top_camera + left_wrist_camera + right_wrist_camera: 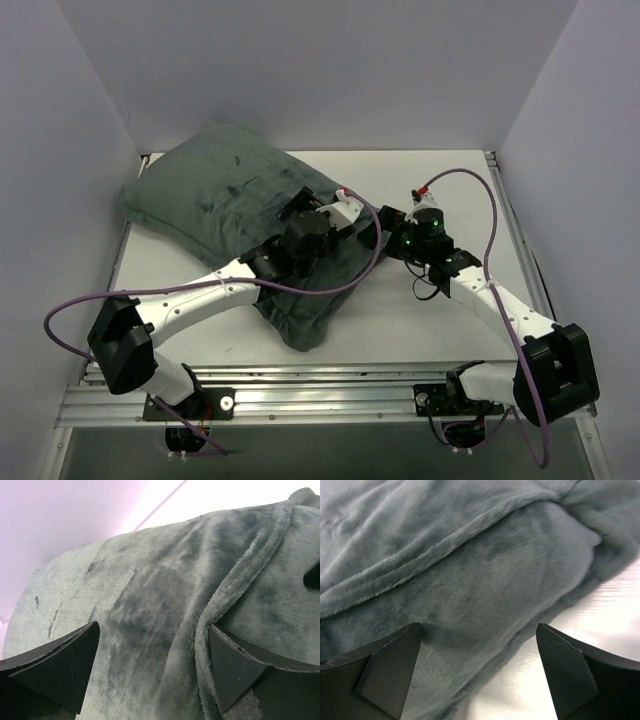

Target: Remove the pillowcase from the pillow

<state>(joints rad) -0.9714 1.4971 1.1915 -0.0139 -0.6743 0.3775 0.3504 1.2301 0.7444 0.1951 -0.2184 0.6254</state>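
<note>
Across the table [420, 330], the pillowcase [210, 195] lies diagonally, far-left corner to near-centre, both arms' jaws released.

No legible text, label, brand, number or sign in any view: none on pillowcase [215, 195], left arm [195, 295], right arm [505, 305] or table [420, 325].

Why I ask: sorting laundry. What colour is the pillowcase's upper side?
Plain dark grey-green velvety pillowcase; best in top external.
</note>
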